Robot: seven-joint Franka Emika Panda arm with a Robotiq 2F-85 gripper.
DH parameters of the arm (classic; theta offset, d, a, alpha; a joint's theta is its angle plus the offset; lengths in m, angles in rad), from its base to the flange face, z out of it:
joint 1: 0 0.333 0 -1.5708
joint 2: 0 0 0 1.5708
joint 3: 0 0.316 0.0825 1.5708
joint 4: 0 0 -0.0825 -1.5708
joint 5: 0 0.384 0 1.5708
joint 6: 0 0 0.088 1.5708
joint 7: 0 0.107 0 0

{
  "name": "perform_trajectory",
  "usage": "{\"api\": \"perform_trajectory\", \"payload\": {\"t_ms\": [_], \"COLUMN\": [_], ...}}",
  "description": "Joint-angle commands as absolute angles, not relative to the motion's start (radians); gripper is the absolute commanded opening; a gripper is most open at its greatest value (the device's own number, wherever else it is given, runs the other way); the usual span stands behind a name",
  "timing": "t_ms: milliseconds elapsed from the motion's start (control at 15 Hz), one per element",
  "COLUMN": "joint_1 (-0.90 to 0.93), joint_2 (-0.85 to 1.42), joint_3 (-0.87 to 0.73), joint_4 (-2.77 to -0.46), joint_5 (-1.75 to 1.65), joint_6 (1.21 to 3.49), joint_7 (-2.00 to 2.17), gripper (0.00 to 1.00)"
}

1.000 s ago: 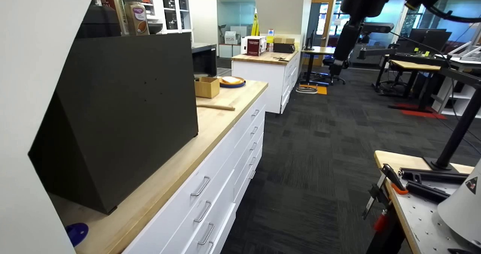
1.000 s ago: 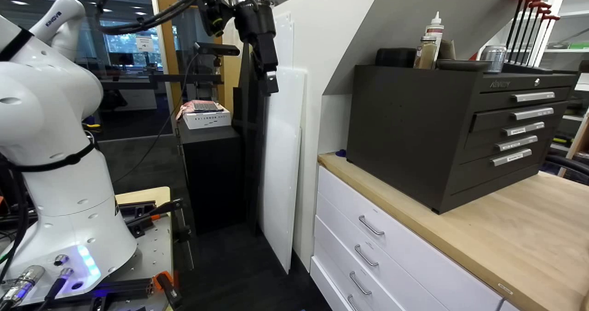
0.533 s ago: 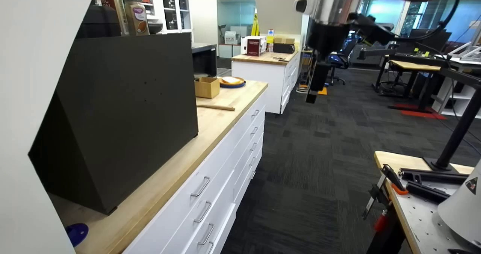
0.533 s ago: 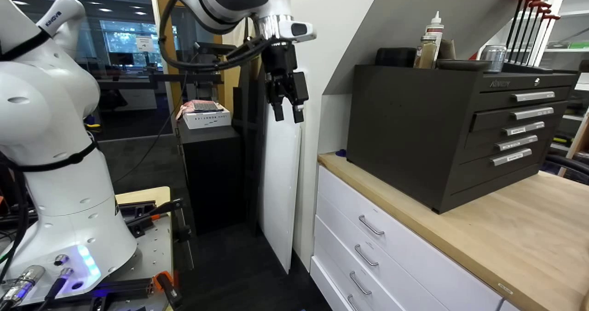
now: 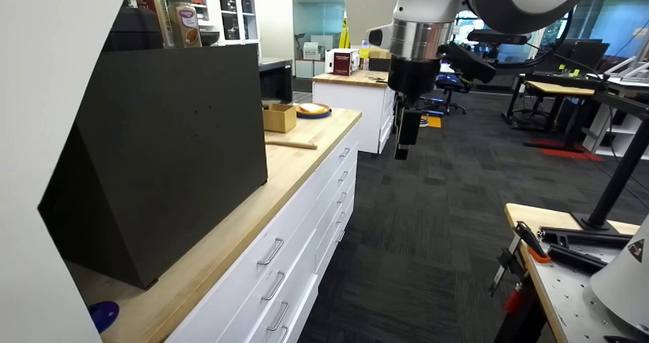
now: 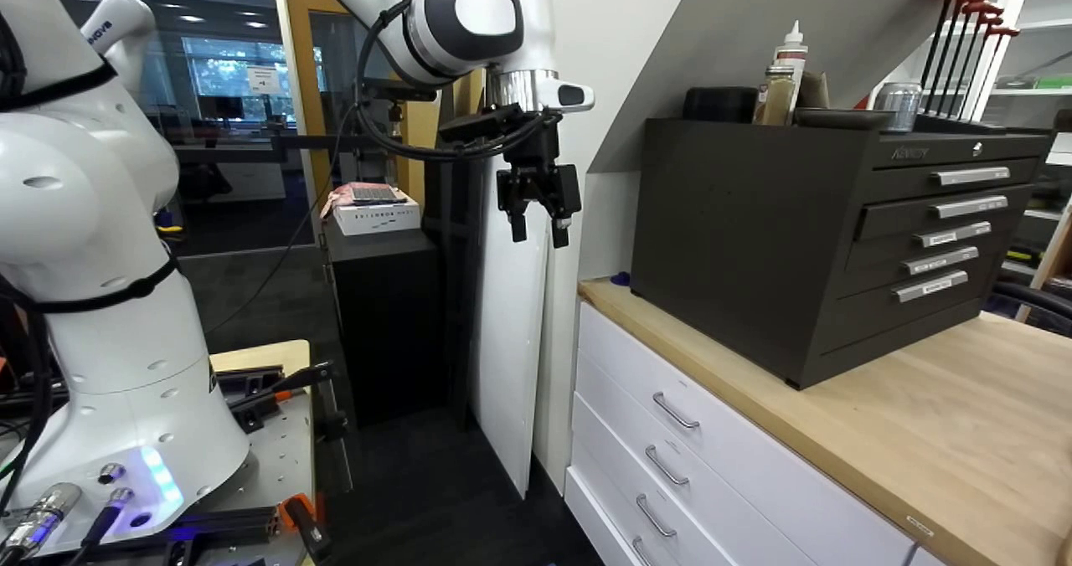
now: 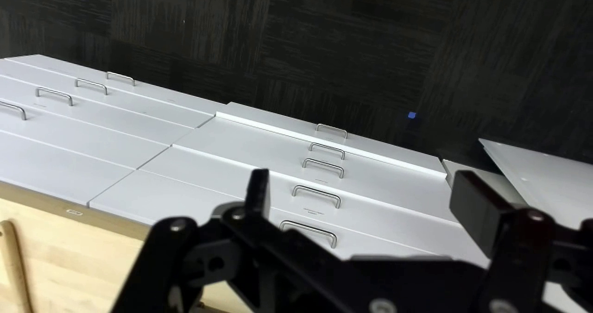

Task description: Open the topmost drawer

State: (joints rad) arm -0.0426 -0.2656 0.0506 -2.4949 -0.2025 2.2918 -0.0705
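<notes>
The topmost drawer [image 6: 754, 440] is a long white front just under the light wood countertop. It looks shut, in line with its neighbours. Its silver bar handle [image 6: 676, 410] also shows in an exterior view [image 5: 271, 251] and in the wrist view [image 7: 309, 231], where my gripper partly covers it. My gripper [image 6: 540, 235] is open and empty, pointing down in the air. It is higher than the countertop and apart from the drawer. In the wrist view the open fingers [image 7: 363, 188] frame several stacked handles, with the topmost one nearest the gripper body.
A black tool chest [image 6: 745, 248] stands on the countertop [image 6: 913, 407], with bottles and a can on top. A white panel [image 6: 512, 315] leans beside the cabinet. A wooden stick [image 5: 291, 144] lies on the counter. The robot's table [image 5: 552, 216] carries clamps.
The arm has come down and across toward the drawers, moving left in an exterior view and right in the opposite-facing one. The gripper has turned, so both spread fingers now show.
</notes>
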Motion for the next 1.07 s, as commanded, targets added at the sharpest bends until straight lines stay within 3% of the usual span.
{"api": "perform_trajectory", "payload": {"t_ms": [0,467,1000], "joint_1": [-0.028,-0.025,-0.041], "joint_2": [-0.265,-0.090,0.114], "joint_3": [0.037,0.021,0.001], "joint_4": [-2.493,-2.432,-2.363], "joint_5": [-0.207,-0.272,-0.381], "joint_6": [2.289,2.346,2.606], "joint_7": [-0.068,-0.243,-0.534], "gripper": [1.00,1.00,1.00]}}
